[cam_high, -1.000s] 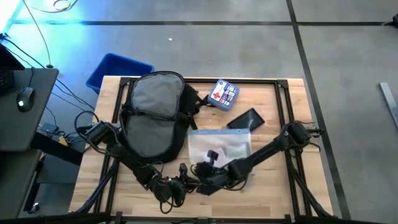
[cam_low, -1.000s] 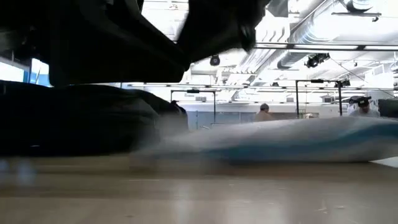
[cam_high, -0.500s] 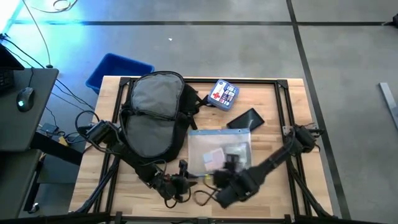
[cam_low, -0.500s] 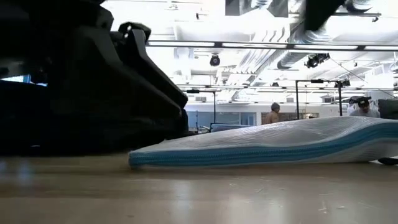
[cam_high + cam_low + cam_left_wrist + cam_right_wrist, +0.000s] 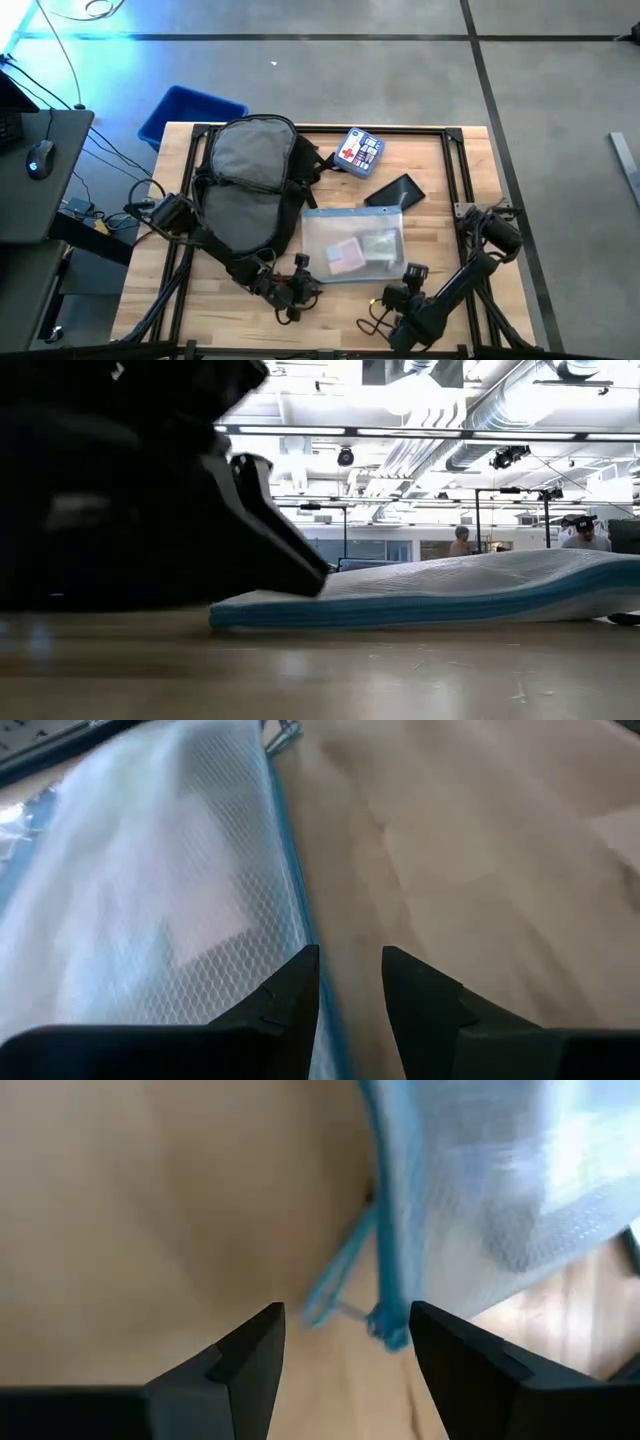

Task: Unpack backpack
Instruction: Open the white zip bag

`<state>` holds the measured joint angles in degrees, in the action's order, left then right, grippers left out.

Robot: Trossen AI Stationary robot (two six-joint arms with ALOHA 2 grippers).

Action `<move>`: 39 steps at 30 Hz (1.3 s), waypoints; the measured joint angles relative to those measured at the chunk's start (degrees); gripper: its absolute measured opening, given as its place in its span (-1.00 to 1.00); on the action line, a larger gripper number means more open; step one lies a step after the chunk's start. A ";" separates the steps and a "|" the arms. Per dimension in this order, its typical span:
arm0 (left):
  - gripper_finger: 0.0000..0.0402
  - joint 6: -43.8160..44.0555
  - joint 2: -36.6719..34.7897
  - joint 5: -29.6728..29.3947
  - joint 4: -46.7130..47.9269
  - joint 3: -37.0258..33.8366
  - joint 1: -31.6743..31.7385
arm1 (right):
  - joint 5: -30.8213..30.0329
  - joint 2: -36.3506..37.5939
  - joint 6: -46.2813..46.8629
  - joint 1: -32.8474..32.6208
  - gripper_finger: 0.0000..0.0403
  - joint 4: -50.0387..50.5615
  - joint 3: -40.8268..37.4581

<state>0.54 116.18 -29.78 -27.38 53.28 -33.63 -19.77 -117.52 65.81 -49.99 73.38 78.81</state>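
On the table lie one backpack (image 5: 247,185), one clear mesh pouch (image 5: 352,245), one first-aid pouch (image 5: 358,151) and one black case (image 5: 396,192).

You see a black backpack (image 5: 250,190) with grey lining, a clear mesh-patterned pouch (image 5: 352,243) edged in blue, and a blue bin (image 5: 185,110).

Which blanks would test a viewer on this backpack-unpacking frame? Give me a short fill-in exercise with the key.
1. The clear zip pouch lies flat on the table, to the ____ of the black backpack in the high view.
2. The right gripper is open and holds ____.
3. The open left gripper sits at the pouch's near ____ corner in the high view.
4. The dark phone-like slab lies between the pouch and the ____ first-aid kit.

Missing words: right; nothing; left; blue
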 joint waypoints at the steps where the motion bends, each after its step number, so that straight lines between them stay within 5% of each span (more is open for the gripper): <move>1: -0.55 0.45 0.52 0.85 -0.44 -0.02 0.22 | -1.17 0.03 1.46 -0.05 0.00 0.00 -1.31; 9: -0.55 0.88 2.07 3.64 -2.60 -0.04 0.43 | -6.59 0.32 5.94 1.08 -0.01 -3.08 -8.16; 17: -0.55 0.85 2.05 11.09 -3.01 1.27 0.75 | -12.72 -0.01 2.59 2.58 -0.16 0.86 -5.70; 29: -0.55 1.36 2.05 11.52 -2.86 1.29 0.77 | -13.24 0.03 -5.07 7.22 -0.22 -2.18 -12.11; 32: -0.55 1.35 2.16 12.63 -2.70 1.29 0.82 | -13.12 0.12 -3.07 8.67 -0.39 -5.73 -12.98; 36: -0.55 2.44 2.23 10.98 -1.06 1.14 1.74 | -9.60 0.10 -4.95 9.88 -0.86 -9.24 -10.29; 39: -0.55 6.22 2.04 7.84 3.75 1.20 2.70 | -3.67 0.10 -5.26 9.64 -0.94 -10.18 -6.24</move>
<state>6.76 118.22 -21.93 -23.63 54.47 -30.93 -23.43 -117.43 60.55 -40.34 63.20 72.57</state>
